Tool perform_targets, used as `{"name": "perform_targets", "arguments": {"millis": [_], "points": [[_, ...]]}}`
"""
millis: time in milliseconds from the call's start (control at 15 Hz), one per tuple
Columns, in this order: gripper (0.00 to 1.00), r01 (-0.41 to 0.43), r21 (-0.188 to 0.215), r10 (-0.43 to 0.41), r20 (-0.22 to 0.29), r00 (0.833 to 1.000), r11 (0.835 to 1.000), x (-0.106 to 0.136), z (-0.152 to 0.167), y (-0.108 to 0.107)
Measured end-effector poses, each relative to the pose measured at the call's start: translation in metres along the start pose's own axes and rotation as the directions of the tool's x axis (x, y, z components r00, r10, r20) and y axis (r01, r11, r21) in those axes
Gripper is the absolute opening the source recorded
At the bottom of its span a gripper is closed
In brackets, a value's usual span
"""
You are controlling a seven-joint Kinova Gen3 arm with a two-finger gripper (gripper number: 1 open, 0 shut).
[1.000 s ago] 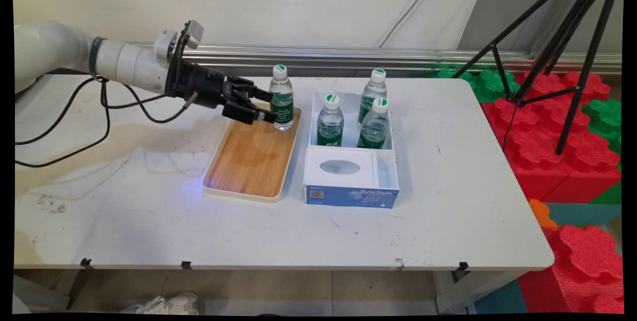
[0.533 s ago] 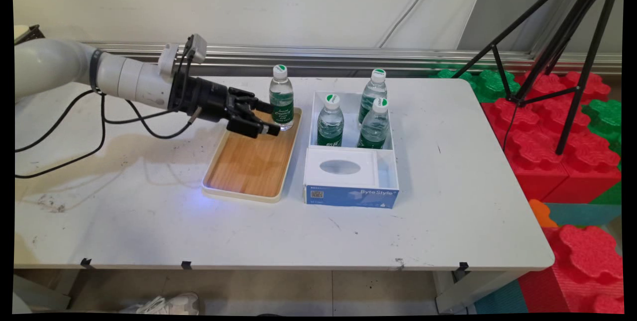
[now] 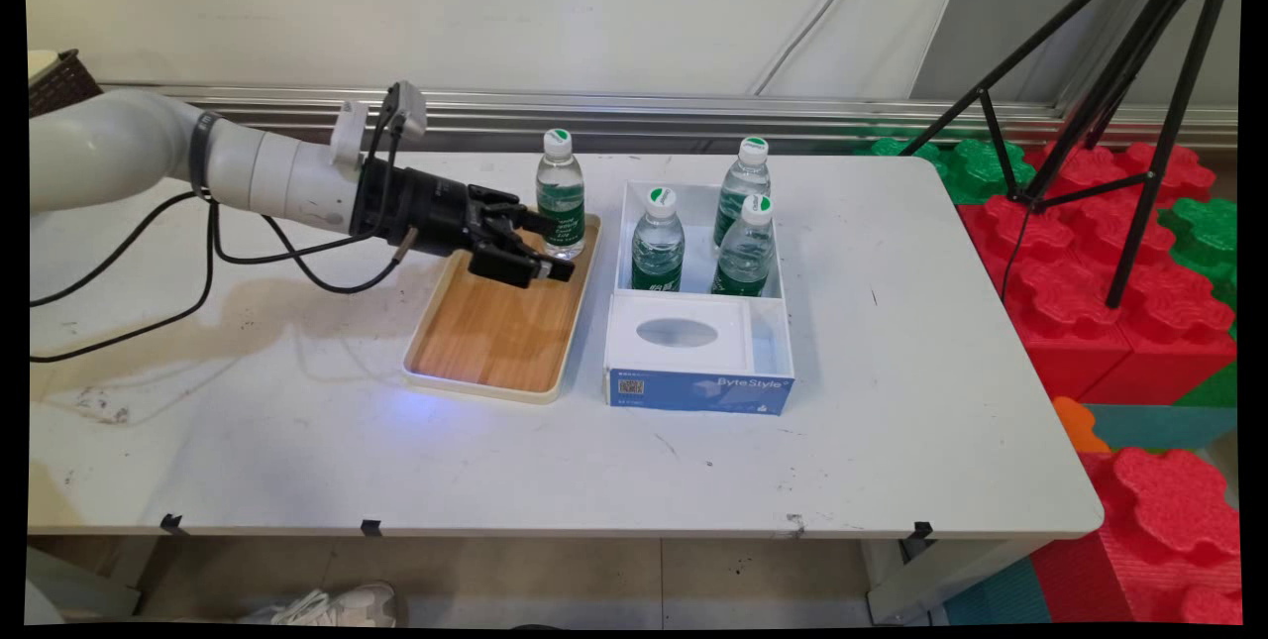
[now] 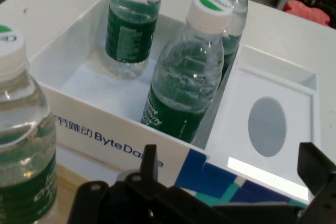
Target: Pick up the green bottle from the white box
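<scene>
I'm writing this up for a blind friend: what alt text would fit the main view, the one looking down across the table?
A white robot arm's open black gripper hangs over a wooden tray, empty, beside an upright water bottle on the tray's far end. To the right, a white and blue box holds three more bottles on a white table.
</scene>
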Motion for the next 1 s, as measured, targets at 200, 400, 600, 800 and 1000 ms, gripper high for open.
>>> {"name": "perform_targets", "arguments": {"millis": [200, 400, 600, 800, 1000], "points": [[1.0, -0.001, 0.006, 0.001, -0.012, 1.0, 1.0, 0.003, 0.01, 0.003], [1.0, -0.008, 0.015, 0.008, -0.021, 1.0, 1.0, 0.006, 0.02, 0.003], [1.0, -0.015, 0.024, 0.016, -0.03, 0.999, 1.0, 0.007, 0.031, -0.001], [1.0, -0.02, 0.028, 0.021, -0.038, 0.999, 0.999, 0.008, 0.042, -0.004], [1.0, -0.022, 0.03, 0.023, -0.046, 0.999, 0.999, 0.009, 0.052, -0.006]]}}
